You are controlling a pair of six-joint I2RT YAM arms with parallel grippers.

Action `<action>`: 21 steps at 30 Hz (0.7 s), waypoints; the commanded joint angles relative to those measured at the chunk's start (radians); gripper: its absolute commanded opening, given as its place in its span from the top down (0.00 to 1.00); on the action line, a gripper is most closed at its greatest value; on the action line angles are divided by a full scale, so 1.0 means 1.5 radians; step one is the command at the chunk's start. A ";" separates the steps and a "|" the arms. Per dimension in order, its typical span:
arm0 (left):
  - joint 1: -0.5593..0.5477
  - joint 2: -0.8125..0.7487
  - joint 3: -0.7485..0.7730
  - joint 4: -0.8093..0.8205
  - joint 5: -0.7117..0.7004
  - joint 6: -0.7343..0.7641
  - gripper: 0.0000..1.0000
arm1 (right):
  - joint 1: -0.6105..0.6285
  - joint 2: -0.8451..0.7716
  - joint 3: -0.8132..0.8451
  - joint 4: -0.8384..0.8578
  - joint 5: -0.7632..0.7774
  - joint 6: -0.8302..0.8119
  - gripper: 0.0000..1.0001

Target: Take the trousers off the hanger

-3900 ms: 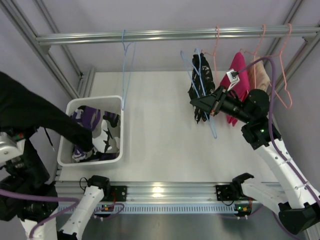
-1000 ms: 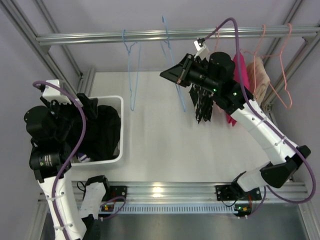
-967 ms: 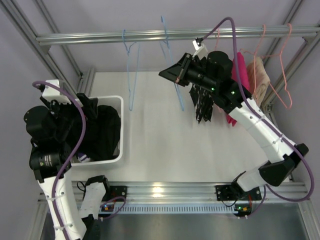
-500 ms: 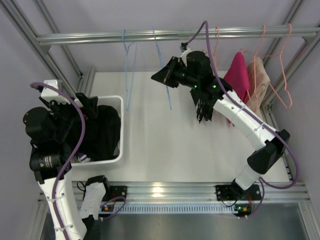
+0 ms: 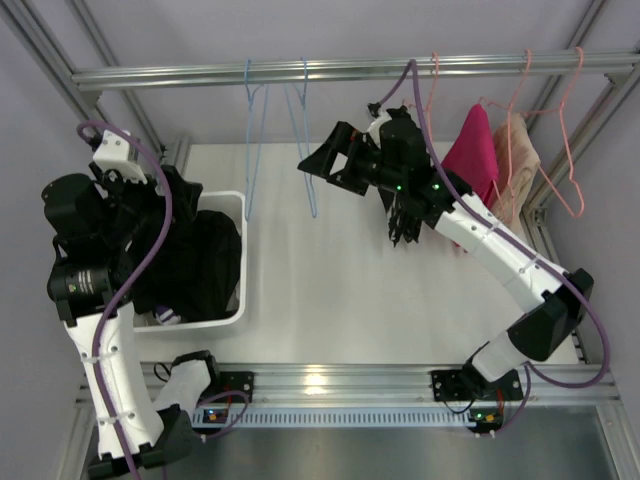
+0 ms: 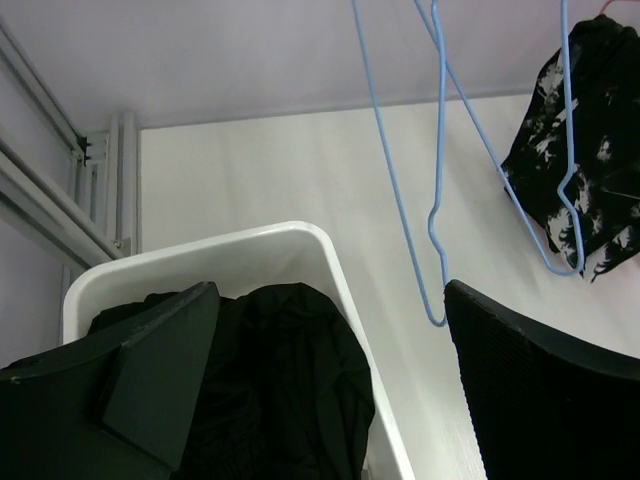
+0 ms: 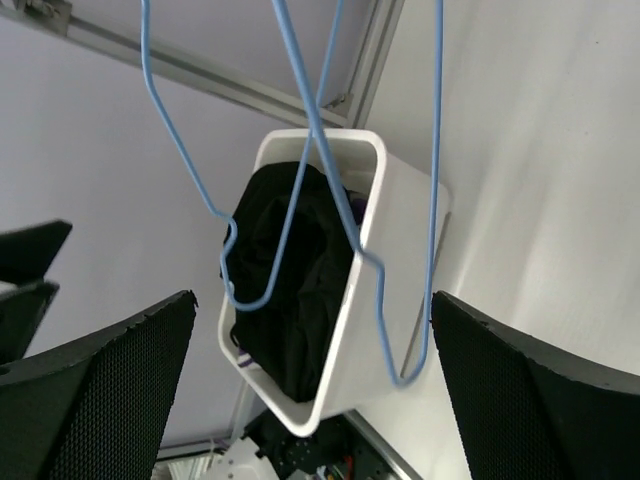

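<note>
The plain black trousers lie heaped in the white bin. A scrap of the purple and white camouflage trousers shows beneath them. My left gripper hovers open above the bin with nothing between its fingers. My right gripper is raised near the rail, open and empty. Just in front of it a bare blue hanger hangs free, close to another bare blue hanger. Behind the right arm a black-and-white print garment hangs on a pink hanger.
A bright pink garment and a beige garment hang on pink hangers at the right end of the metal rail. Frame posts stand at the table's far corners. The white tabletop lies between bin and hanging clothes.
My right gripper carried the blue hanger left along the rail, then opened and let it go beside the other bare hanger. My left arm came down over the bin.
</note>
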 commanded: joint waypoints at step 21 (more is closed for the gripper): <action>-0.205 0.252 0.225 -0.142 -0.255 0.060 0.01 | -0.317 -0.623 -0.295 0.048 0.039 -0.376 0.01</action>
